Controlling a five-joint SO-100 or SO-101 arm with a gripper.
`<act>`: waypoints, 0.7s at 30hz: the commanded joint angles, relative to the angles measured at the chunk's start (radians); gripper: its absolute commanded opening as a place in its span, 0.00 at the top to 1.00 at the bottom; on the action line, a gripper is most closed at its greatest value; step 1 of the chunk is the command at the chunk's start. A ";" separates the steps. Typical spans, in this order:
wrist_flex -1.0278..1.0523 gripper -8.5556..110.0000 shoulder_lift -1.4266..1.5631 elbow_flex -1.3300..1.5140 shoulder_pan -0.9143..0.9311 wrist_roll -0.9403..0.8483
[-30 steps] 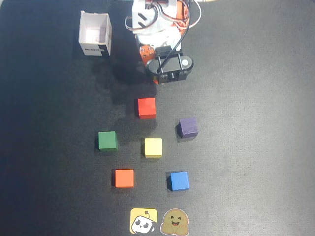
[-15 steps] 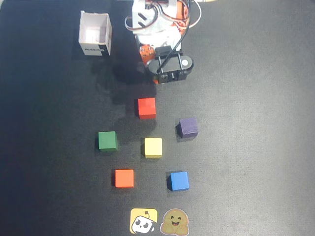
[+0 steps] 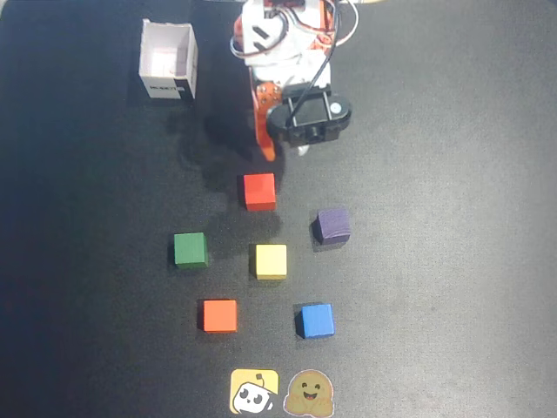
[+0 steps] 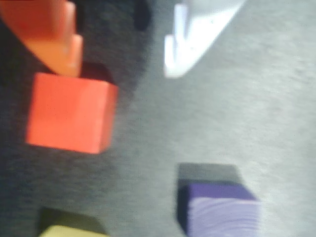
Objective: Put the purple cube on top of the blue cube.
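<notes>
In the wrist view, the gripper (image 4: 121, 61) is hanging partly open and empty at the top, the purple cube (image 4: 222, 210) sitting lower right.

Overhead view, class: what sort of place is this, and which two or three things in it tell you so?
Probably a hobbyist's tabletop robot-learning setup, not a factory. A small desktop arm stands on a black mat, same-sized coloured cubes such as the purple cube and blue cube are laid out, and two cartoon stickers sit at the edge.
</notes>
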 commanded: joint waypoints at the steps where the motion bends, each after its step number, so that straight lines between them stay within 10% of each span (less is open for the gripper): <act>1: -0.043 0.81 -0.133 -0.117 -0.031 0.021; 21: -0.276 0.80 -0.979 -0.503 -0.206 0.083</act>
